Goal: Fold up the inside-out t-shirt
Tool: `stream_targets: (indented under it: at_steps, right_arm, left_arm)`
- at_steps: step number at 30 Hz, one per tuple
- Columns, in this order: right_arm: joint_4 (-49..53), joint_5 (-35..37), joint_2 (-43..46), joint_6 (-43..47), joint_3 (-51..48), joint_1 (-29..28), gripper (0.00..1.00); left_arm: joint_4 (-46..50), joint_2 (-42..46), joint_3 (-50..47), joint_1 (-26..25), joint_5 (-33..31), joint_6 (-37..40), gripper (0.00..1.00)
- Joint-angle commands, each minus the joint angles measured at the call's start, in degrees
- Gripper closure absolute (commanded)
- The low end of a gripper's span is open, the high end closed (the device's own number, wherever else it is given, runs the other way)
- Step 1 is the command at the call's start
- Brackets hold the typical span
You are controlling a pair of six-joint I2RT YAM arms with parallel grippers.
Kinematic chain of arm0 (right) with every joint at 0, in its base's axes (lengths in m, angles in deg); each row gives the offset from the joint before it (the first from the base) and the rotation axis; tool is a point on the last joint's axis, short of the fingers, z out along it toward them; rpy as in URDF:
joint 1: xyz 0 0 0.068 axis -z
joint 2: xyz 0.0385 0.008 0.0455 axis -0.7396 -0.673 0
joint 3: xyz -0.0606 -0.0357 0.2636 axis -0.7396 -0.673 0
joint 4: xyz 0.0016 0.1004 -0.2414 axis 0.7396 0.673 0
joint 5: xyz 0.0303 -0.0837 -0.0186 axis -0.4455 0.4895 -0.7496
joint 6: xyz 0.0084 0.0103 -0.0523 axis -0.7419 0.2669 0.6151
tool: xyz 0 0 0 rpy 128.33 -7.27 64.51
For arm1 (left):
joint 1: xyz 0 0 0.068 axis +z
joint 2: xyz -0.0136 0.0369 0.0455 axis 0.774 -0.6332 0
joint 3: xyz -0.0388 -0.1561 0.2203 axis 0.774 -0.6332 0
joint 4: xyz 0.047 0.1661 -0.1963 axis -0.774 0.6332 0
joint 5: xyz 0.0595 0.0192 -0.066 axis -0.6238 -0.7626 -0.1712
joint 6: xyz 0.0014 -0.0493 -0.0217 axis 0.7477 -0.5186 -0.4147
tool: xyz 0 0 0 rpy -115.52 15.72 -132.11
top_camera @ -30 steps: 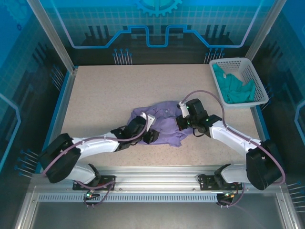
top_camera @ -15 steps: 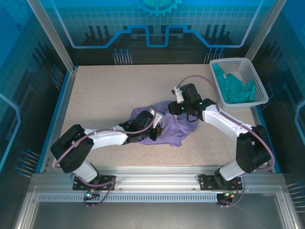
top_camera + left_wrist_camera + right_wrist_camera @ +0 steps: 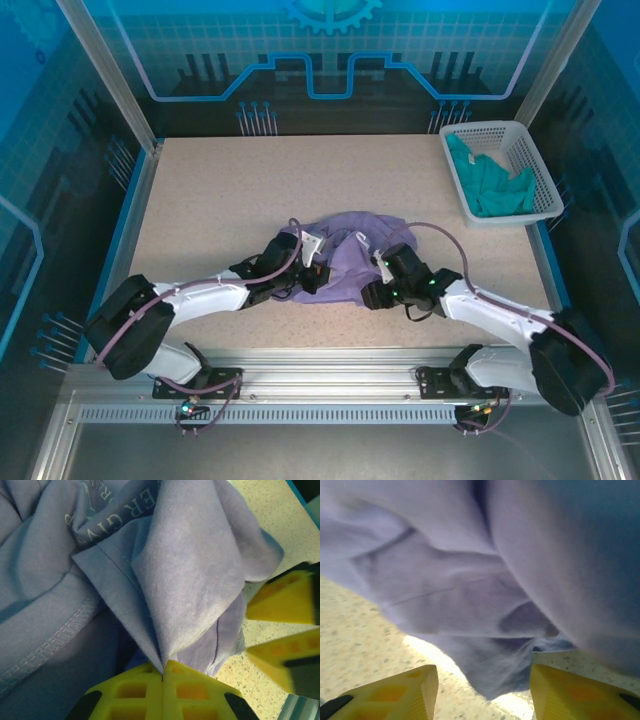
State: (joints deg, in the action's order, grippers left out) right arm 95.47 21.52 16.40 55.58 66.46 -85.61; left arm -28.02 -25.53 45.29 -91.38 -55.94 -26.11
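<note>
Inside-out t-shirt (image 3: 350, 250) lies bunched in a wrinkled heap just toward 6 o'clock of the middle of the table (image 3: 200, 190), well apart from the white basket (image 3: 480, 126) at the 2 o'clock corner, where a teal garment (image 3: 490, 185) sits. At the heap's 8 o'clock side is the left pincer (image 3: 313, 270); its wrist view shows it pressed together on a peaked fold of lavender cloth, with a stitched hem running off toward 9 o'clock. The right pincer (image 3: 370, 293) sits low at the heap's 5 o'clock edge. Its own camera shows the yellow fingers (image 3: 395, 692) spread, with a loose lip of fabric hanging between them above the speckled surface, not pinched. The step in hand looks like getting two holds so that the heap can be opened out flat before any fold. To do it well, the right pincer should probably slide further in so the lip sits deep between the fingers, then close on a single layer near a seam rather than on a wad. With both holds firm, the arms ought to draw apart toward 9 and 3 o'clock, lifting just enough for the cloth to clear itself, and slowly, since a thin pinch like the left one may slip. The two pincers are near each other, so the first move should take them apart.
</note>
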Motion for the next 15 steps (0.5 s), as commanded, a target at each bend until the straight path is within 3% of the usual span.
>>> stream_targets:
  at_steps: [1, 5, 11, 15]
  right_arm:
    - [-13.7, 0.4, -4.3, -4.5, 0.7, -0.2, 0.51]
    - [-24.7, -2.0, -9.8, -6.6, 2.1, 0.7, 0.61]
    - [-36.9, -4.4, -7.5, -5.6, -0.5, 1.0, 0.95]
    - [-50.3, -10.1, -5.9, -3.9, -2.8, 1.4, 0.97]
  left_arm:
    - [-1.3, 3.1, -0.5, 0.0, 1.8, -1.0, 1.00]
    - [-0.2, 5.2, -1.1, 0.0, 1.2, -0.6, 1.00]
    - [0.4, 11.3, -3.3, 0.0, 2.6, -1.9, 1.00]
    - [-1.7, 16.9, -5.3, 0.4, 6.0, -4.6, 1.00]
